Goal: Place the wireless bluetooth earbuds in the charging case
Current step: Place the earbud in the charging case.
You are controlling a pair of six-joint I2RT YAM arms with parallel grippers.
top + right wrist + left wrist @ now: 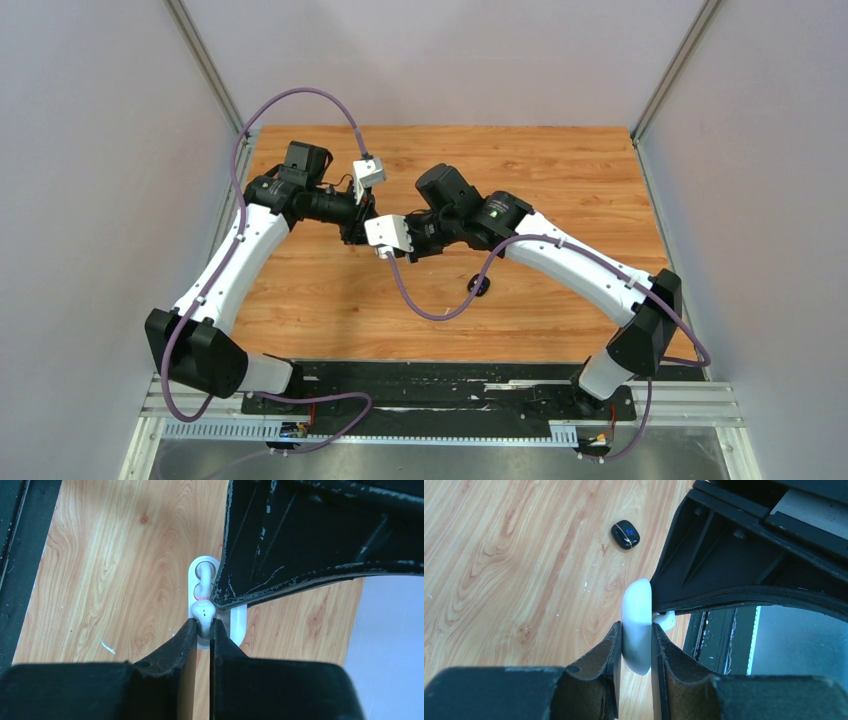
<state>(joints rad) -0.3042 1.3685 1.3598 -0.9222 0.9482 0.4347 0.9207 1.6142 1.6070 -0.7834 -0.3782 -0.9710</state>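
right gripper (203,623): its dark fingers are filling the bottom of the right wrist view; the jaws are standing almost closed and are pinching a white earbud (204,611) at their tips.
white earbud: it is sitting against the open face of the white charging case (239,621), just below a rounded recess; whether it is seating in a well cannot be told.
left gripper (636,628): its jaws are narrowing to a slim gap and are clamping the white charging case edge-on, one finger pressing each broad side.
white charging case: it is hanging in the left gripper above the wooden table (560,180), between the two wrists, with its open face turning toward the right gripper.
black pebble-shaped case (625,534): it is lying flat on the wooden table, well apart from both grippers, showing a thin pale seam line and a small blue mark.
arms: both are reaching inward and are meeting over the middle of the table.
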